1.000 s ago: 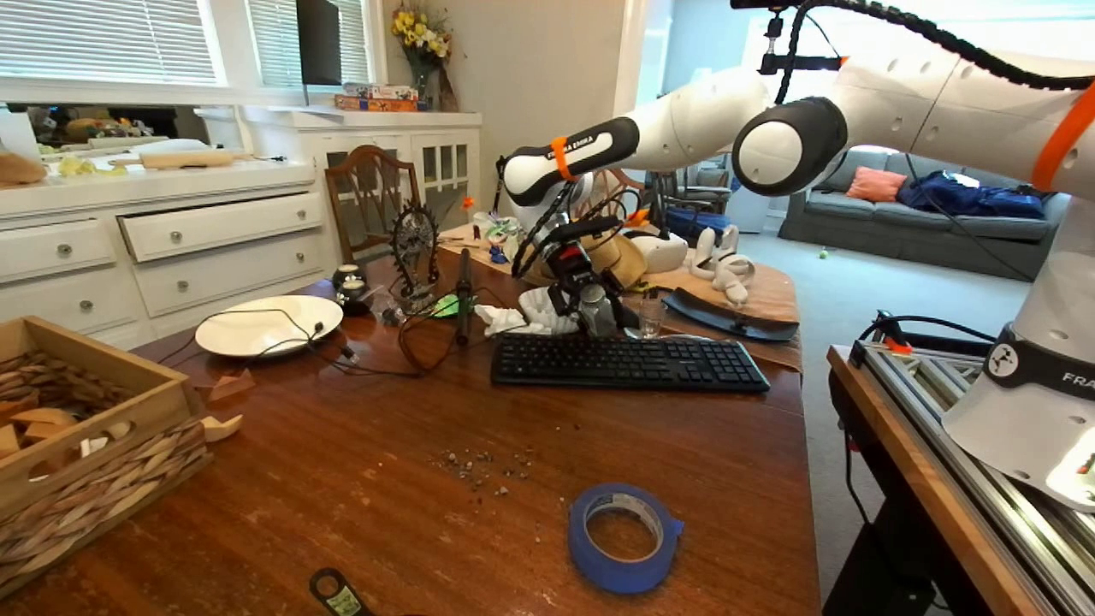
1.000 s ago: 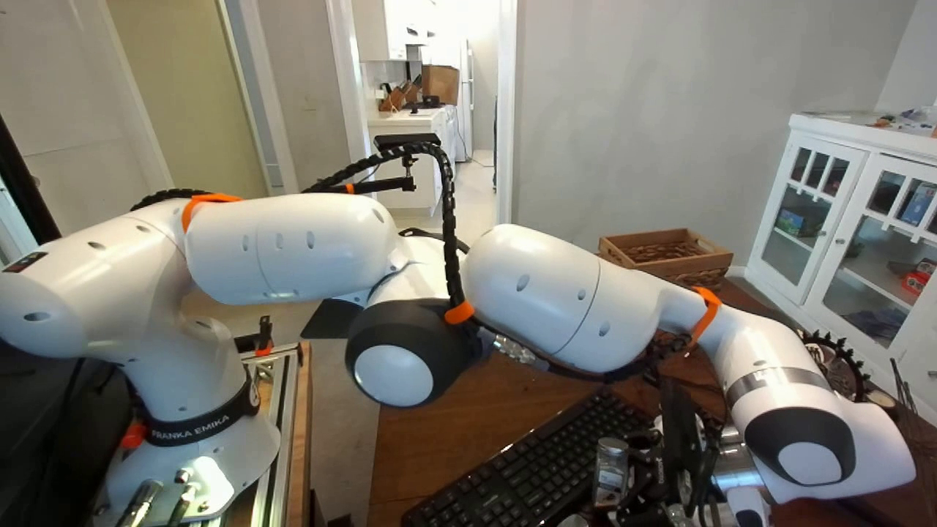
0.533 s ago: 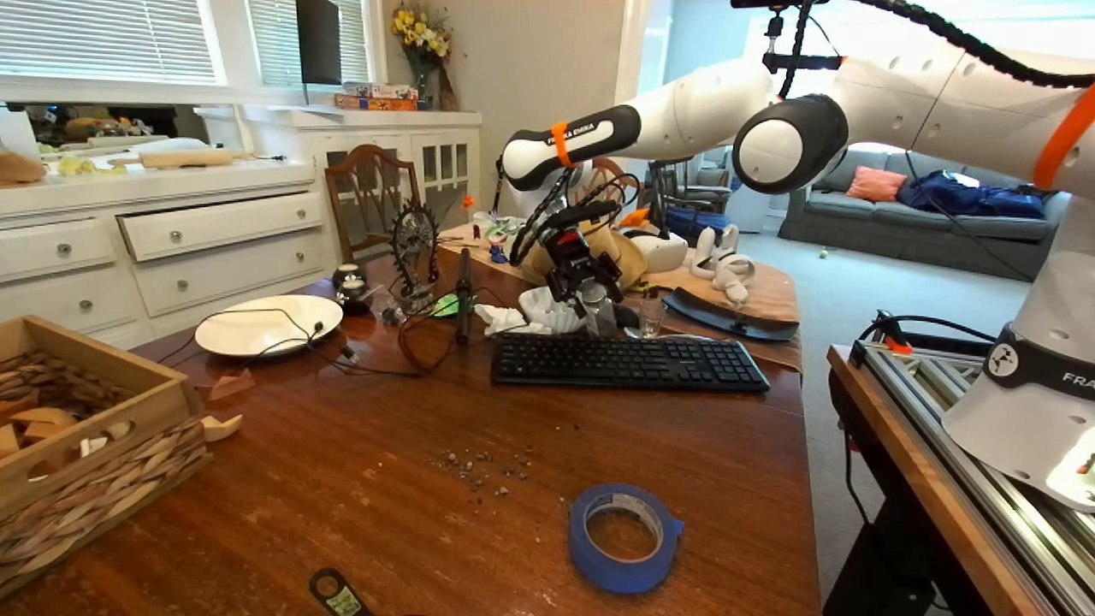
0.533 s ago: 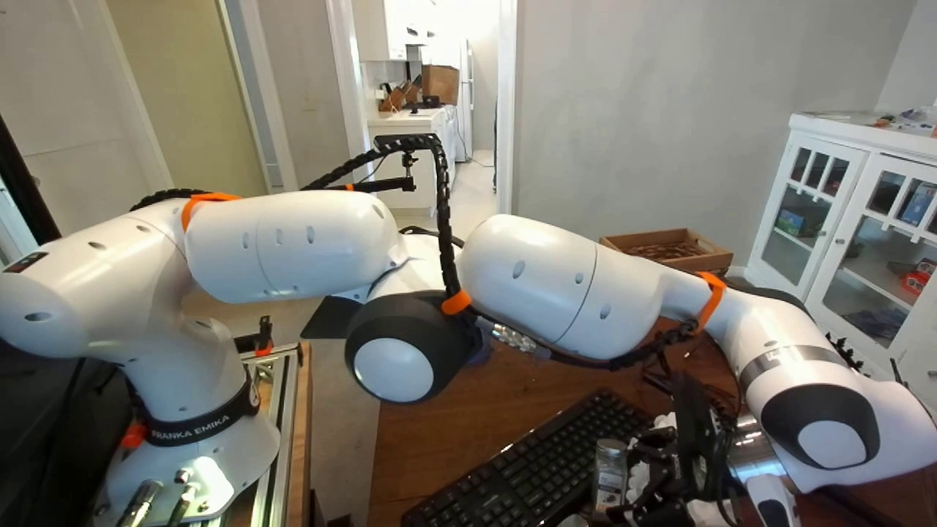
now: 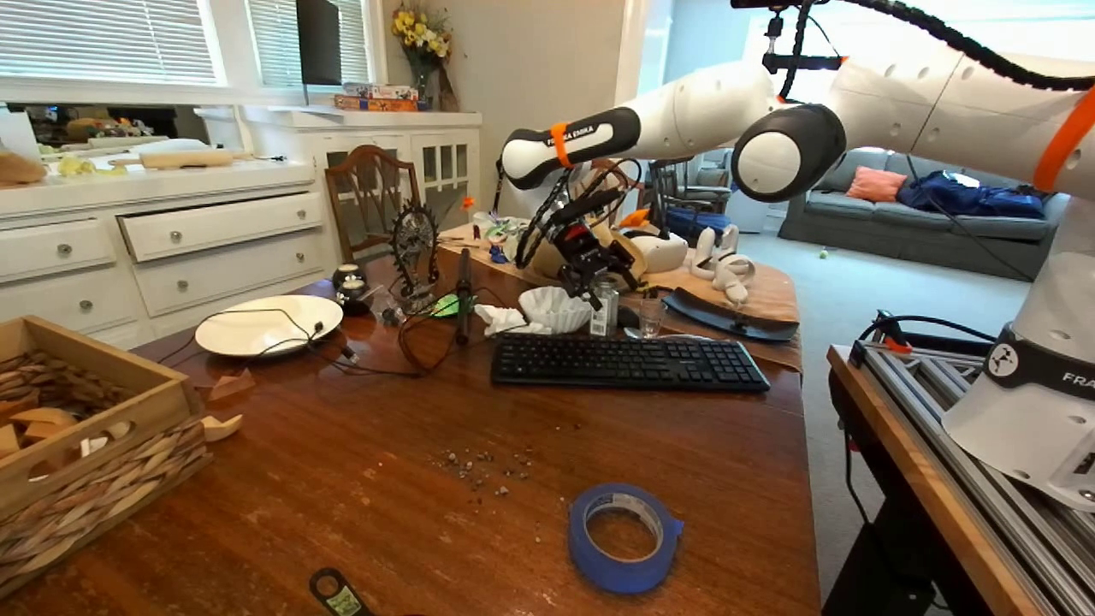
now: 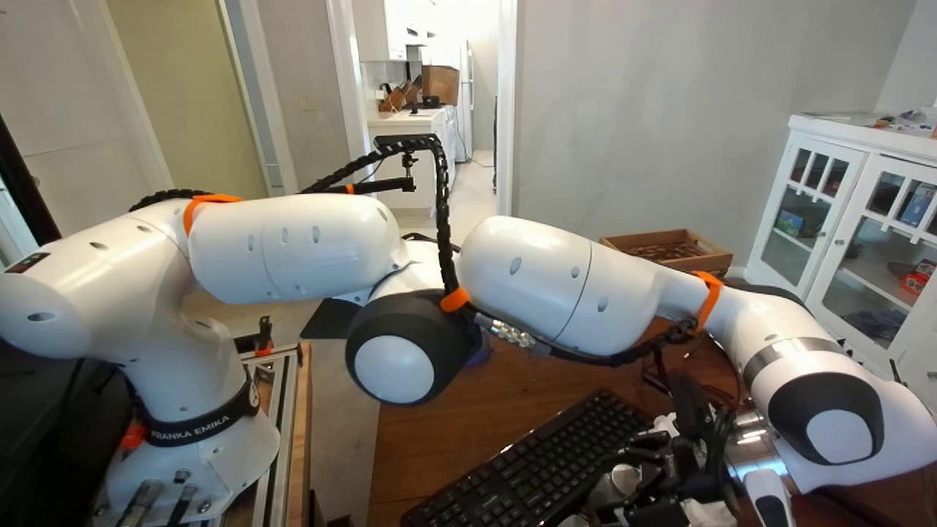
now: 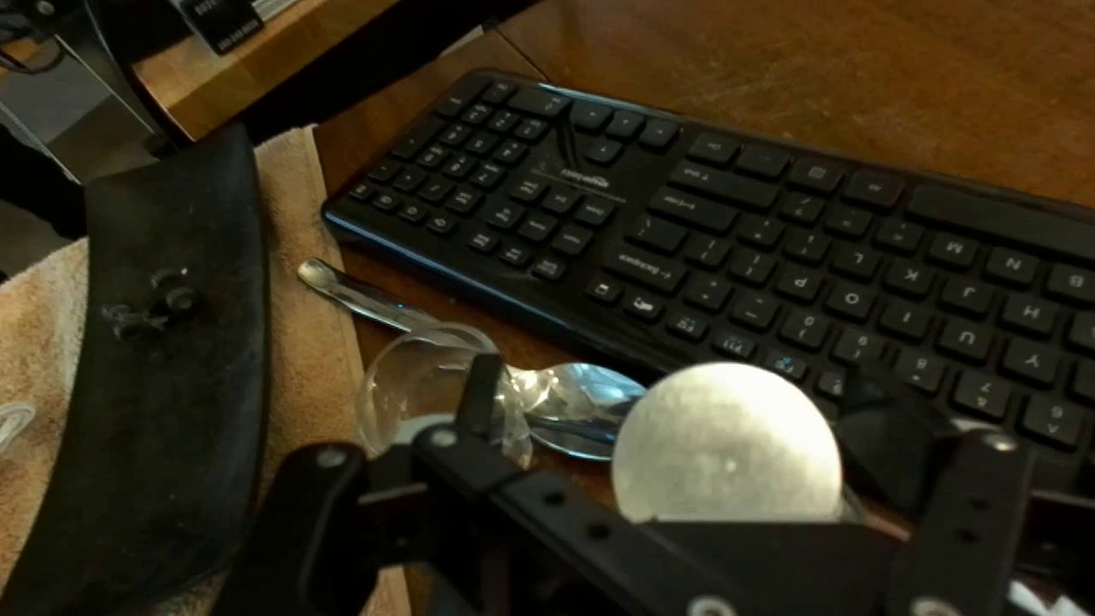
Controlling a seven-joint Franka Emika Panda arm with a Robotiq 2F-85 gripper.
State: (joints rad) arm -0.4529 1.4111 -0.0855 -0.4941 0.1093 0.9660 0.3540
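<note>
A clear jar point(image 5: 605, 310) with a silver lid point(image 7: 727, 445) stands behind the keyboard. In an exterior view its lid point(image 6: 624, 477) appears to face partly toward the camera, so it may lean. My gripper point(image 5: 613, 288) is at the jar's top. The wrist view shows my gripper point(image 7: 689, 406) open, its fingers either side of the lid. The left one is clearly apart from the lid; whether the right one touches it I cannot tell. The gripper's body hides the lid's near edge. Close by are a clear glass point(image 7: 428, 368) and a shiny spoon point(image 7: 586, 402).
A black keyboard point(image 5: 629, 362) lies before the jar. A white paper filter point(image 5: 554, 310) and a dark curved piece point(image 7: 180, 342) on a tan cloth flank it. Blue tape point(image 5: 624, 539), a white plate point(image 5: 269, 325), cables and a wooden basket point(image 5: 111, 436) share the table.
My gripper has shifted and turned at the jar. The jar has moved slightly right in an exterior view, showing its barcode; elsewhere its lid sits lower and looks rounder.
</note>
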